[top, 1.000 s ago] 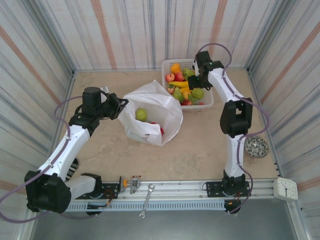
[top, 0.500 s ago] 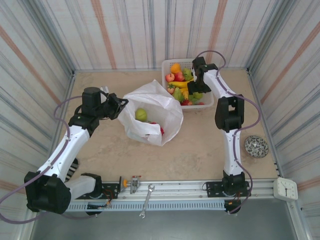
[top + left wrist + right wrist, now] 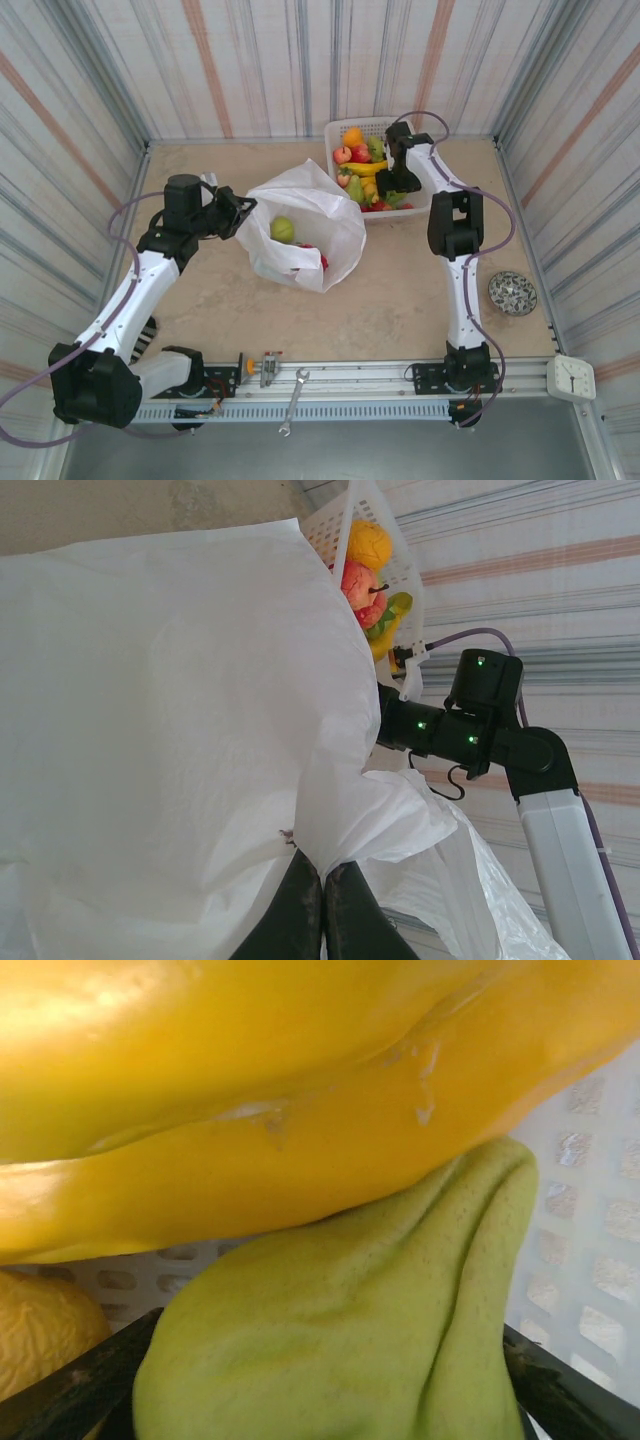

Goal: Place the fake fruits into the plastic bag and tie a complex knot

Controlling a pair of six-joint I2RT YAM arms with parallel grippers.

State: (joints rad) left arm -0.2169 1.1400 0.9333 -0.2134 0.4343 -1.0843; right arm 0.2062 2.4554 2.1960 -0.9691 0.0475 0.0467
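The white plastic bag (image 3: 310, 205) lies open mid-table with a green fruit (image 3: 283, 229) and a red one (image 3: 322, 261) inside. My left gripper (image 3: 236, 212) is shut on the bag's rim (image 3: 330, 825), holding the mouth up. The other fake fruits sit in the white lattice basket (image 3: 330, 130): an orange (image 3: 351, 135), a red apple (image 3: 343, 154) and bananas (image 3: 365, 168). My right gripper (image 3: 385, 188) is down in the basket. Its fingers (image 3: 70, 1390) stand open on either side of a green pear (image 3: 340, 1330), under the yellow bananas (image 3: 300, 1110).
The bananas lie right behind the pear. A round metal dish (image 3: 512, 293) sits at the table's right. A clock (image 3: 572, 377) and a wrench (image 3: 293, 400) lie along the front rail. Striped walls enclose the table.
My right gripper has dropped from above the basket down among the fruits and onto the green pear. The left gripper and the bag have stayed put.
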